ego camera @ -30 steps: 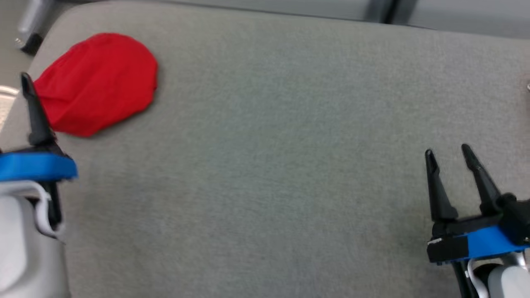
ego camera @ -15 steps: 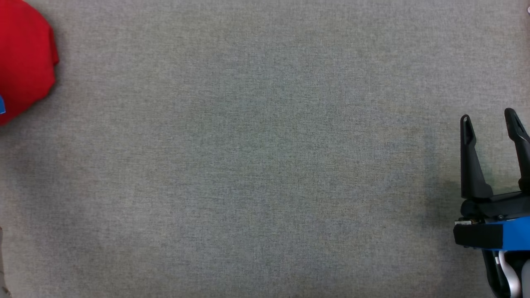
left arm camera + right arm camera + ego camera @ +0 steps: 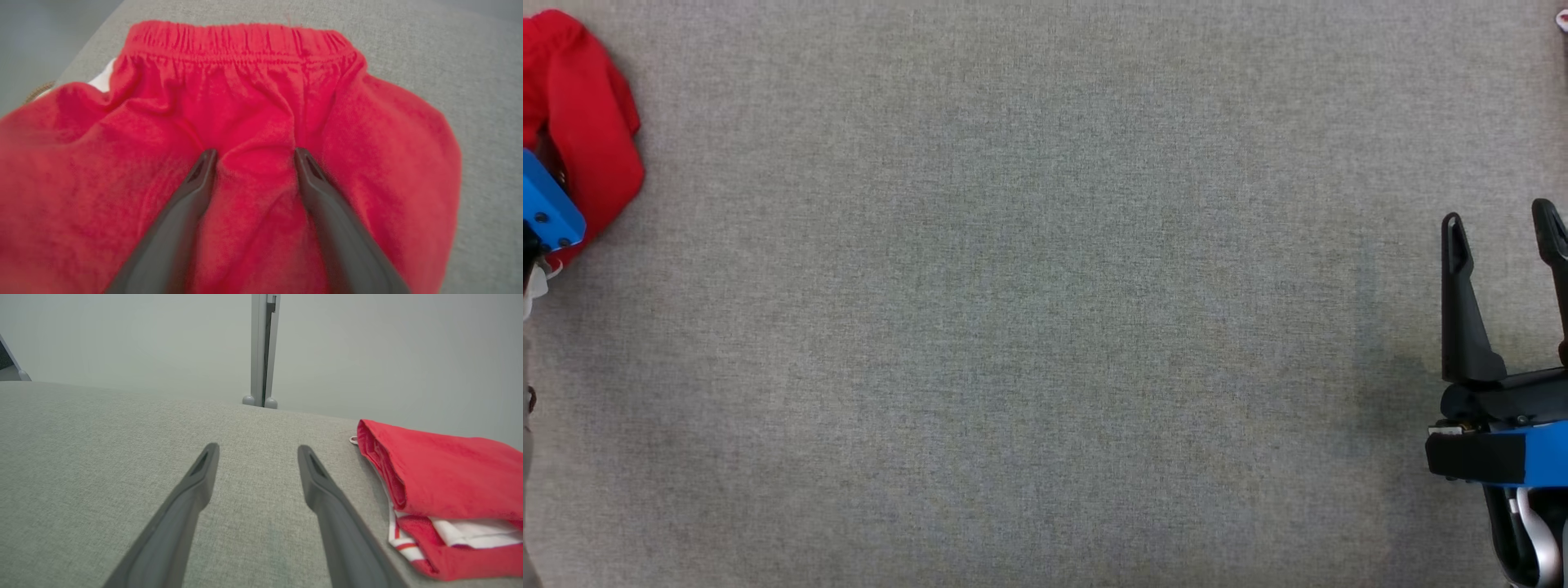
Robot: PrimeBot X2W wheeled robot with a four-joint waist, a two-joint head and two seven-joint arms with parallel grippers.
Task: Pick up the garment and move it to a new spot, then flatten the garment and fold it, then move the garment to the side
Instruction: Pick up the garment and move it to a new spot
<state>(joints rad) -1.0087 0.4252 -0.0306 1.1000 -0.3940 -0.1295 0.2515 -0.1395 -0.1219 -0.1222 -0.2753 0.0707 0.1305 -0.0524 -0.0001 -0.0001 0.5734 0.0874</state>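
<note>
Step in hand: first pick-up of the red shorts, which lie bunched at the far left edge of the counter.
Left end effector: fully spread, gripping nothing yet; its tips appear pressed into the cloth below the elastic waistband, with a ridge of fabric raised between them.
Technique: close on that ridge, catching both layers, before lifting.
Right end effector: wide open and empty, it hovers low at the counter's right, near a folded red-and-white garment.

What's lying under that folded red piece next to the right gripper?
A white-and-red striped cloth pokes out beneath the folded red piece, on the grey surface. How far it runs underneath is covered.
</note>
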